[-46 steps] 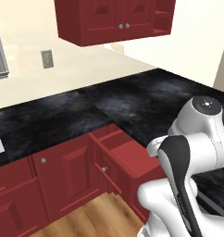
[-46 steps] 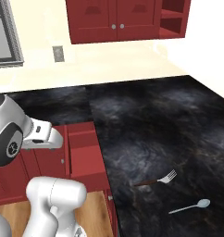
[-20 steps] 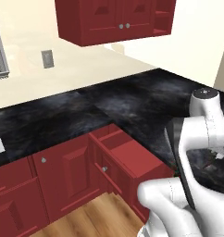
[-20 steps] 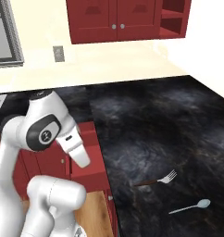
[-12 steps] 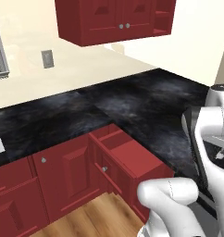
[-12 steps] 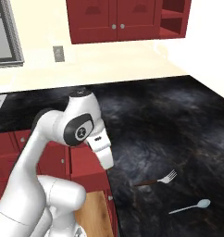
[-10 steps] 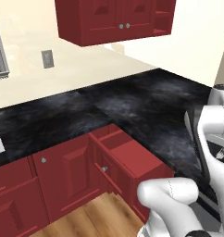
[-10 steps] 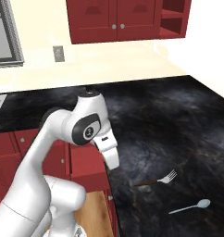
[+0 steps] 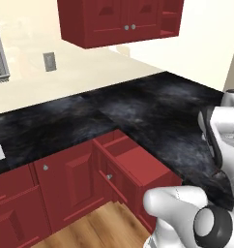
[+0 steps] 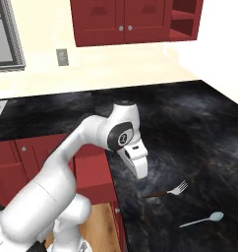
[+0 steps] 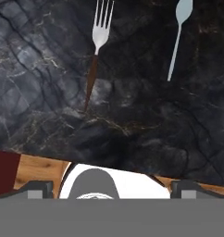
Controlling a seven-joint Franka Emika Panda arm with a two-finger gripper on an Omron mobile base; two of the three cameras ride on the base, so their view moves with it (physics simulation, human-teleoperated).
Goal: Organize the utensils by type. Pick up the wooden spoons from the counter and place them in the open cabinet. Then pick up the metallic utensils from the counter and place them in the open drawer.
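A silver fork (image 10: pixel 171 190) with a dark handle lies on the black counter (image 10: pixel 190 123) near its front edge. A small silver spoon (image 10: pixel 202 220) lies just right of it. In the hand view the fork (image 11: pixel 97 50) and the spoon (image 11: pixel 177 32) lie side by side at the top, ahead of my gripper (image 11: pixel 112 189). Its fingertips (image 11: pixel 37 187) stand far apart with nothing between them. My gripper (image 10: pixel 139 173) hangs open above the counter's front edge, left of the fork and apart from it. The wooden spoons are out of view.
The open drawer (image 9: pixel 133 160) sticks out from the red floor cabinets, left of the arm. The open cabinet (image 10: pixel 186 19) hangs on the wall at the upper right, its shelves showing. Wooden floor (image 9: pixel 90 227) lies below the counter edge.
The arm has swung from the left, over the drawer, to the right above the counter's front edge, closer to the fork. The jaws stayed open. Fork and spoon have not moved.
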